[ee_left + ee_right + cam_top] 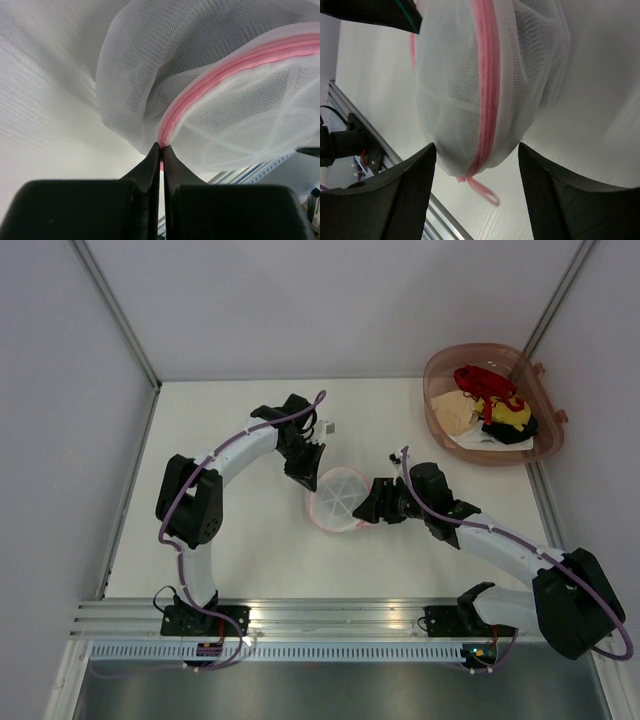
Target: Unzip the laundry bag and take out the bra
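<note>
Clothes basket (pixel 430 390) far from laundry bag (pixel 338 498)

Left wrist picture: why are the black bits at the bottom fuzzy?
Left wrist view: jaws of the left gripper sit too close to the lens, so they blur; the laundry bag mesh and pink zipper look sharp. Right wrist view: same near blur.

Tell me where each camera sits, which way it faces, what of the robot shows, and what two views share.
Top external: above and behind the bases, looking down at the table. Both arms show, with the left tool and right tool at the laundry bag; the basket is far right.
Left wrist: looks along its own shut tool, which pinches the pink zipper rim.
Right wrist: looks between its own open fingers at the bag's end and the pull loop.
Shared: both wrist views show the bag's zipper.
</note>
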